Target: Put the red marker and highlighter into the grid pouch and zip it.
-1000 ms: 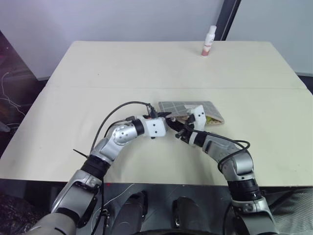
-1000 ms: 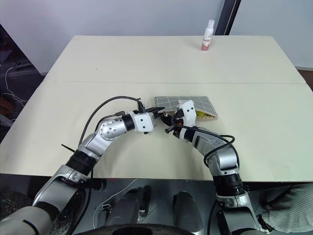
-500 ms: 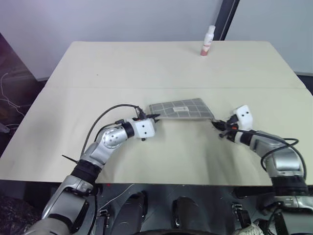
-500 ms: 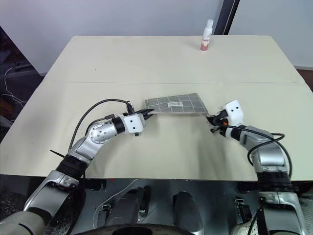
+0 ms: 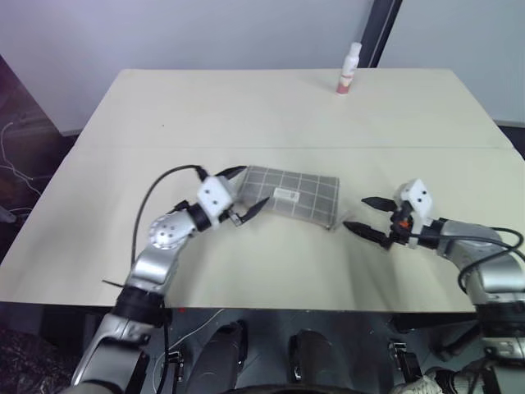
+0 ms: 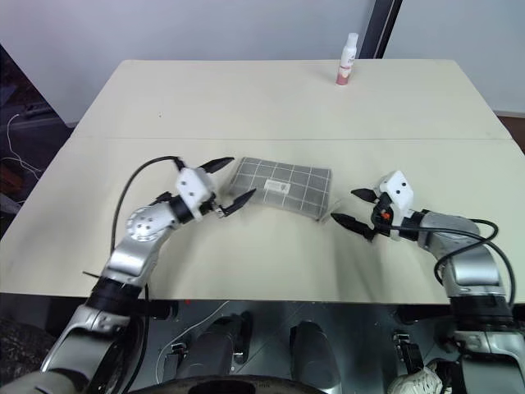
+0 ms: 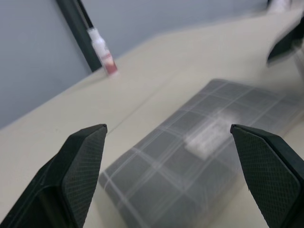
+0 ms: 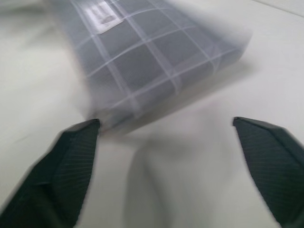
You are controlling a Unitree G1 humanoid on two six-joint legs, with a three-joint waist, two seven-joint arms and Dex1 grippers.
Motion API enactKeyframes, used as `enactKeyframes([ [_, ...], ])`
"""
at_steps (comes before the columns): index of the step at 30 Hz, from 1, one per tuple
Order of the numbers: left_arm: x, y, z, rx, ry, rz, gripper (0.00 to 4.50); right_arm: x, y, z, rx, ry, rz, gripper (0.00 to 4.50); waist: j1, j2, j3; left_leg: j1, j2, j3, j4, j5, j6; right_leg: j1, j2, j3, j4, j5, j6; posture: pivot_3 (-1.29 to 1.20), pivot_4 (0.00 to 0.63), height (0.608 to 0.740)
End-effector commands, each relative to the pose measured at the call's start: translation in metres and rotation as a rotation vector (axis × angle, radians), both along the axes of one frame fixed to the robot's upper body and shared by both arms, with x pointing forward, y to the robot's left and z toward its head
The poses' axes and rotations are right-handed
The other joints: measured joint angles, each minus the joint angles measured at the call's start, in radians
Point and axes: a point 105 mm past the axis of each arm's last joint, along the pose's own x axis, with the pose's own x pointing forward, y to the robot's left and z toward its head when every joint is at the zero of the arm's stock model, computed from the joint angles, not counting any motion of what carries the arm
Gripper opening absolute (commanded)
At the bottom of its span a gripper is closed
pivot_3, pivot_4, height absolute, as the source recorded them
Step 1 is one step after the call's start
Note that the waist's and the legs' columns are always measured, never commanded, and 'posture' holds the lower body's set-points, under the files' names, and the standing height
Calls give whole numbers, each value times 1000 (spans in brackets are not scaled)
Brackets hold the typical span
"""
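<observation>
Both grippers are open beside the pouch.

The left gripper (image 5: 244,190) has its fingers wide apart. The grid pouch (image 5: 289,196) lies flat on the table (image 5: 246,107) just right of it. The right gripper (image 5: 367,217) gapes too, near the pouch's other end.

One pouch (image 5: 294,196) and one bottle (image 5: 349,69) sit on one surface (image 5: 246,107), with two pincers, left (image 5: 244,190) and right (image 5: 362,215).

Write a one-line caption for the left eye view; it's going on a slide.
Flat grey grid-lined fabric pouch lies on the beige table between the open left tool and open right tool.
</observation>
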Motion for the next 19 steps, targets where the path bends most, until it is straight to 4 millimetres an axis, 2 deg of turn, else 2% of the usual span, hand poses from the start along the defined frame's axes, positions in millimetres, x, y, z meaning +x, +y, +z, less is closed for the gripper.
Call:
enactKeyframes([
  [1, -14, 21, 15, -116, 78, 24, 4103, -11, 0, 18, -10, -40, 88, 4459, 0, 0, 0, 0, 0, 0, 0, 0, 0, 0, 0, 0, 0, 0, 0, 0, 150, 740],
  [5, -17, 58, 12, -149, 156, 164, 4103, -14, -1, 30, -6, -43, 123, 4459, 5, 0, 0, 1, 0, 0, 1, 0, 0, 1, 0, 0, 0, -2, -3, 0, 150, 740],
  [8, -7, 100, 18, -169, 145, 332, 4103, -11, 12, 37, 19, -79, 155, 4459, 5, 0, 0, 0, 0, 0, 1, 0, 0, 1, -1, 0, -1, -2, -4, 0, 150, 740],
  [13, 2, 171, 13, -213, 159, 538, 4103, -8, 18, 29, 7, -89, 164, 4459, 6, 0, 0, 0, 0, 0, 1, 0, 0, 0, -1, 0, -2, -2, -4, 0, 150, 740],
  [17, 2, 198, 14, -292, 147, 584, 4103, 1, 10, 29, -19, -118, 130, 4459, 8, 0, 0, -1, 0, 0, 0, 0, 0, -1, -1, 0, -3, 0, -1, 0, 150, 740],
  [19, 2, 205, 16, -263, 111, 608, 4103, 5, 8, 30, -20, -136, 116, 4459, 9, 0, 0, -2, 0, 0, 0, 0, 0, -1, -1, 0, -4, 0, -1, 0, 150, 740],
])
